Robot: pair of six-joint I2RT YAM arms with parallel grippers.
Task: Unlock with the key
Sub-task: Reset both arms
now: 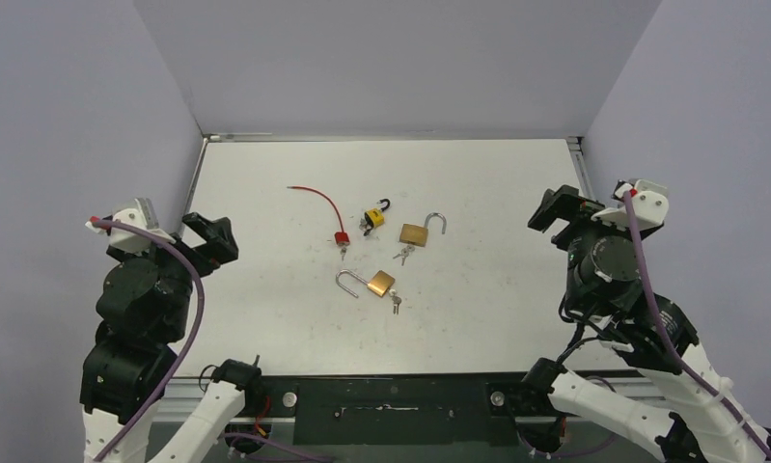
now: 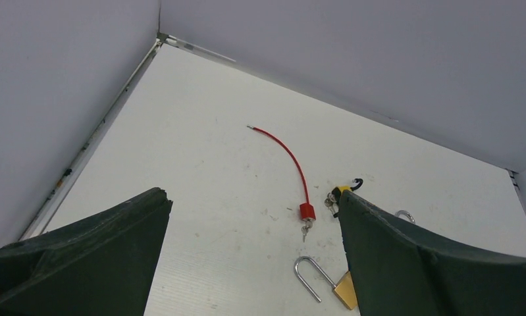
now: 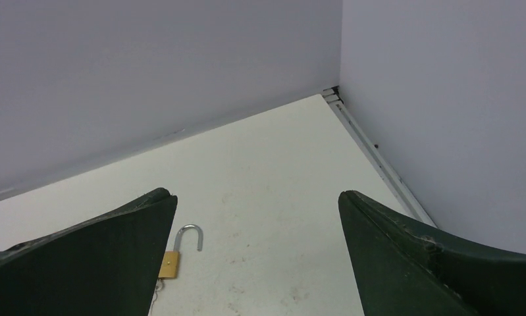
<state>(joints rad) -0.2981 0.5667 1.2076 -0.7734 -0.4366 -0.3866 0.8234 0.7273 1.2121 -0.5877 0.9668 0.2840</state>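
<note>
Left pincer [image 1: 210,241] at mid-left of the top view; fingers spread wide, nothing between them, well apart from the locks; white counter [image 1: 265,328] carries four locks clustered at frame centre. Red cable lock [image 1: 341,237] is leftmost; its cable arcs to the upper left, far end free; red-lock key [image 1: 343,253] sits at its lower edge. Yellow padlock [image 1: 373,217] is just right of it, with a black shackle; yellow-lock keys [image 1: 365,228] touch its left side. Below these lies the lower brass padlock [image 1: 381,284]; shackle stands open to the left; lower-lock key [image 1: 396,302] at its lower right. Upper brass padlock [image 1: 414,234] is right of the yellow one; shackle open to the upper right; upper-lock key [image 1: 403,255] at its lower left. We cannot tell whether any key sits in its cylinder. Right pincer [image 1: 553,220] at mid-right; fingers wide apart, empty; its wrist view catches only the upper brass padlock, lower left of frame.
</note>
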